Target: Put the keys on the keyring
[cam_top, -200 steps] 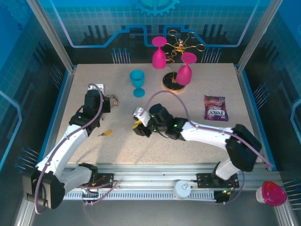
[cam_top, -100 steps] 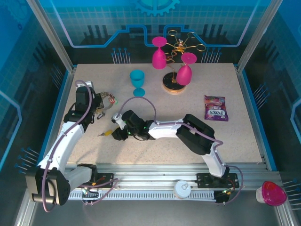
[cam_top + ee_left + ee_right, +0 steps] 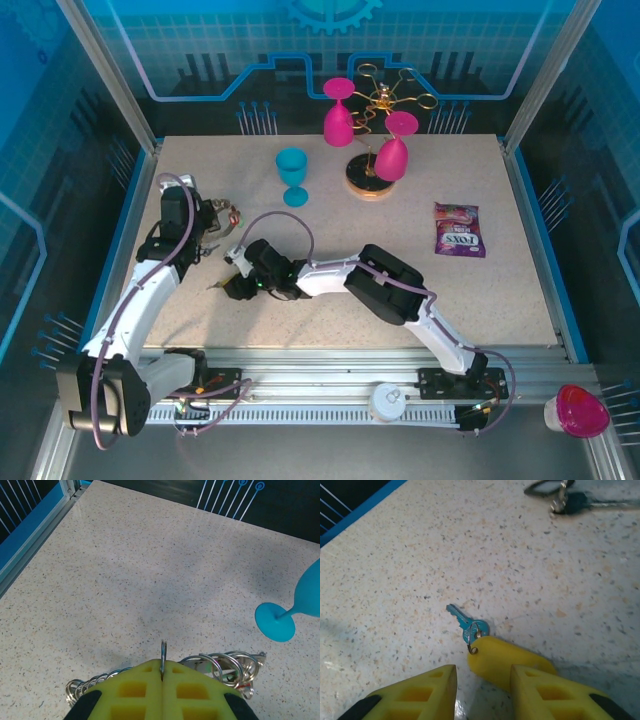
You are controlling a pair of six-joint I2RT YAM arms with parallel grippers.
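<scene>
A: Left gripper (image 3: 162,672), what state?

B: Pads were pressed fully together, pinching the keyring (image 3: 162,652) edge-on. The thin wire stuck up at 12 o'clock from the seam between them.

A: Around it?

B: Silvery links (image 3: 225,664) were bunched at 2 o'clock of the pads, with more at 8 o'clock, all hanging from the keyring. The blue goblet (image 3: 280,622) had its foot down further out at 2 o'clock, apart from the links.

A: Right gripper (image 3: 482,677)?

B: Its fingers were part open, with nothing in its grasp. The yellow-headed key (image 3: 502,661) lay flat on the counter between them, head toward the gripper and teal-tinted blade pointing to 11 o'clock. A small ring (image 3: 474,639) sat through the head. I couldn't tell whether the right-hand pad touched the head.

A: Other keys?

B: A dark key (image 3: 577,502) lay at 1 o'clock in the right wrist view, well apart from the yellow one and too blurred for detail.

A: Overhead?

B: The left gripper sat toward 9 o'clock above the counter, with the keyring bunch just at its 2 o'clock. The right gripper was low at about 5 o'clock of the left one, near but apart.
</scene>
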